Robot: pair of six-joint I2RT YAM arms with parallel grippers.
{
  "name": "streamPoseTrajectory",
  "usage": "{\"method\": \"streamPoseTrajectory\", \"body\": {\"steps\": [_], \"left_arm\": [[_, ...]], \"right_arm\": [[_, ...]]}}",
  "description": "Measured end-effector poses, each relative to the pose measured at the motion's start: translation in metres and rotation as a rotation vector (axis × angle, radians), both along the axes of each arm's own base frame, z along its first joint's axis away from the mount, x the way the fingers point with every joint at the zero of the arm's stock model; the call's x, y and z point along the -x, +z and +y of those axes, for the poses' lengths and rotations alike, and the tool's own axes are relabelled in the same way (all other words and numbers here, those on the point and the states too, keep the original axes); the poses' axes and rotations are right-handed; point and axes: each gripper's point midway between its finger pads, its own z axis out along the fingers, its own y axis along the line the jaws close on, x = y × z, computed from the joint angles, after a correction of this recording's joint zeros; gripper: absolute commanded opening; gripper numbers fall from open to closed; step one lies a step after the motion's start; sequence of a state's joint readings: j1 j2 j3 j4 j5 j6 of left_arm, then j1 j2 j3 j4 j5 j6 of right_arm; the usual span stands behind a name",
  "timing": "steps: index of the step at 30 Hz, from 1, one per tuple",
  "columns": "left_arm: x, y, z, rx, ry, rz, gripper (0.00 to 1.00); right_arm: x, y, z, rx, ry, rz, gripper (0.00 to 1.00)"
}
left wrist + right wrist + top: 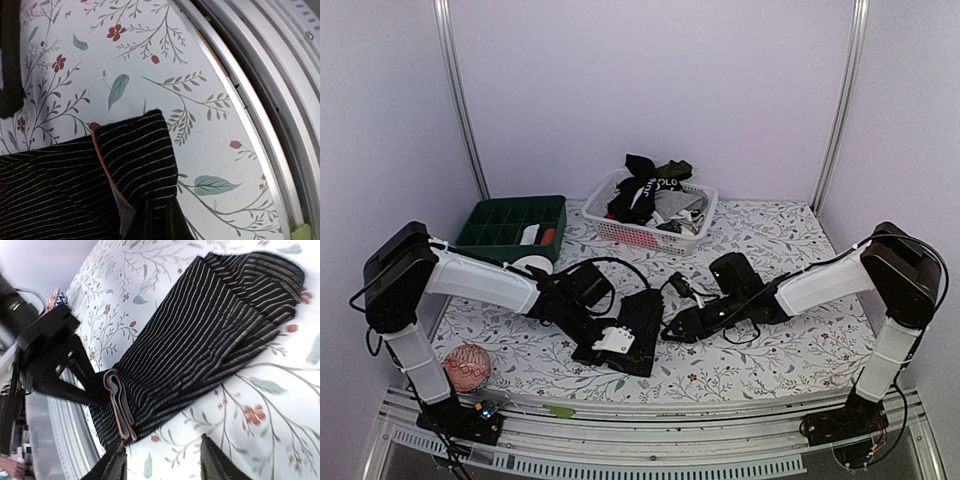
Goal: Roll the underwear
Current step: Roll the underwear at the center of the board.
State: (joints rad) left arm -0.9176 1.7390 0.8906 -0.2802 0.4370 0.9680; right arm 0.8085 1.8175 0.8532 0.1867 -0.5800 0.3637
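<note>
A black underwear (642,318) with thin white stripes lies flat on the flowered table, between my two grippers. Its folded waistband end, with an orange-edged band, shows in the left wrist view (135,160) and the right wrist view (200,340). My left gripper (607,345) is shut on that waistband end near the table's front edge. It also shows in the right wrist view (95,390). My right gripper (162,460) is open and empty, just above the table beside the garment's right edge, also in the top view (672,328).
A white lattice basket (692,232) with several garments stands at the back centre. A green compartment tray (490,222) stands at the back left, with a white bowl (532,266) beside it. A red patterned ball (467,367) lies front left. The metal front rail (280,100) runs close by.
</note>
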Motion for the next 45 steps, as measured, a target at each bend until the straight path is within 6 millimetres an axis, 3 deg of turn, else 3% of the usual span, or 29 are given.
{"method": "streamPoseTrajectory", "body": {"steps": [5, 8, 15, 23, 29, 33, 37, 40, 43, 45], "left_arm": [[-0.009, 0.001, 0.007, -0.025, -0.011, 0.227, 0.00], [-0.012, 0.000, 0.009, -0.041, -0.012, 0.390, 0.00], [-0.017, 0.001, 0.007, -0.073, 0.033, 0.708, 0.00], [-0.017, 0.002, 0.009, -0.094, 0.077, 0.858, 0.00], [-0.016, 0.003, 0.010, -0.103, 0.089, 0.879, 0.00], [-0.015, 0.003, 0.011, -0.106, 0.099, 0.889, 0.00], [-0.016, 0.003, 0.011, -0.110, 0.108, 0.895, 0.03], [-0.016, 0.003, 0.013, -0.115, 0.120, 0.904, 0.13], [-0.019, 0.005, 0.015, -0.114, 0.143, 0.918, 0.38], [-0.026, 0.010, 0.016, -0.095, 0.164, 0.905, 0.46]], "right_arm": [[0.016, 0.019, -0.024, 0.001, -0.036, -0.118, 0.61], [0.032, 0.028, -0.023, 0.002, -0.011, -0.204, 0.66], [0.067, 0.027, 0.009, 0.041, 0.141, -0.407, 0.68], [0.055, 0.023, 0.067, 0.078, 0.254, -0.613, 0.67], [0.054, 0.017, 0.079, 0.091, 0.312, -0.684, 0.64], [0.057, -0.005, 0.076, 0.133, 0.347, -0.675, 0.48], [0.058, -0.017, 0.074, 0.151, 0.368, -0.669, 0.02], [0.058, -0.016, 0.075, 0.147, 0.362, -0.661, 0.00], [0.059, -0.014, 0.076, 0.134, 0.351, -0.642, 0.00], [0.059, -0.014, 0.075, 0.117, 0.340, -0.610, 0.00]]}}
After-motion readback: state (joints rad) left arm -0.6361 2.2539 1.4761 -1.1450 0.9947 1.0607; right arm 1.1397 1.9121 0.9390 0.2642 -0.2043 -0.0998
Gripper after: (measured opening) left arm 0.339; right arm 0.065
